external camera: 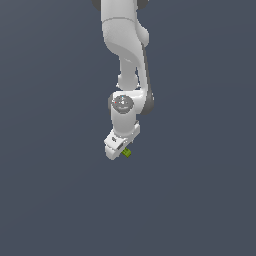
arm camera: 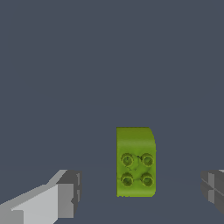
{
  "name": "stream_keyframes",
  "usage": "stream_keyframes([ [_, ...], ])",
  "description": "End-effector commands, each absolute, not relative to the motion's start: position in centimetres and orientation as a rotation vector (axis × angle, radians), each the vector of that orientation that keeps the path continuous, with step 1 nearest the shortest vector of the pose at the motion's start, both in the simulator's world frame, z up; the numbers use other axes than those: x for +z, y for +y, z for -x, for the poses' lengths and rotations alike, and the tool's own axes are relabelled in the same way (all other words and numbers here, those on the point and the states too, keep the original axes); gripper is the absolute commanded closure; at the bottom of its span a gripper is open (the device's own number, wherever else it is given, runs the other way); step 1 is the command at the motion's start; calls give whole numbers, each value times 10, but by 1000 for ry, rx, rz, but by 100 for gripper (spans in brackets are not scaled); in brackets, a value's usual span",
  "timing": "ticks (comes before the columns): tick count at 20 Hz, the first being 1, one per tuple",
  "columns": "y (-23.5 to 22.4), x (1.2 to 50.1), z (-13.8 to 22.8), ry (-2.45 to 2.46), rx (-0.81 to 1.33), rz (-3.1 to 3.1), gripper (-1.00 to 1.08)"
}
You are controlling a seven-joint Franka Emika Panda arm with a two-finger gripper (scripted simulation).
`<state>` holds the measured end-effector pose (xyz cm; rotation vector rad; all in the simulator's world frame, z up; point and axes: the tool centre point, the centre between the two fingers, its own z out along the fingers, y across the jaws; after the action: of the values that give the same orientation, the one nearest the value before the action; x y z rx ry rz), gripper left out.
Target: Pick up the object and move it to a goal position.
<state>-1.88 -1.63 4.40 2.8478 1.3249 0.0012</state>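
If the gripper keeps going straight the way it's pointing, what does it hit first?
Most likely the green block: the wrist view shows it between the open fingers of the gripper. Depth is unclear, so a fingertip might meet the grey surface first.

Block between the spread fingers of the hand, under the arm.

In the exterior view the arm (external camera: 125, 45) comes down from the top edge at the middle, and the hand (external camera: 121, 148) sits at its lower end, tilted toward the exterior view's left. The block (external camera: 127, 153) lies just beside the hand's tip, on its side toward the exterior view's right, touching or nearly touching it; which cannot be told there. In the wrist view the block (arm camera: 135, 162) sits in the gap between the two fingers (arm camera: 65, 194), apart from both, with clear space on each side, and nearer the finger at (arm camera: 213, 188) than the other. The surface beneath spreads unbroken around it in both views.
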Motion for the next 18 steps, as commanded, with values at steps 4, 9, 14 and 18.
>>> stream_keyframes([
  [4,-16,19,20,1329,0,-2847,-92],
  [9,-16,12,19,1329,0,-2846,-92],
  [14,-16,12,19,1329,0,-2846,108],
  [18,-16,12,19,1329,0,-2846,108],
])
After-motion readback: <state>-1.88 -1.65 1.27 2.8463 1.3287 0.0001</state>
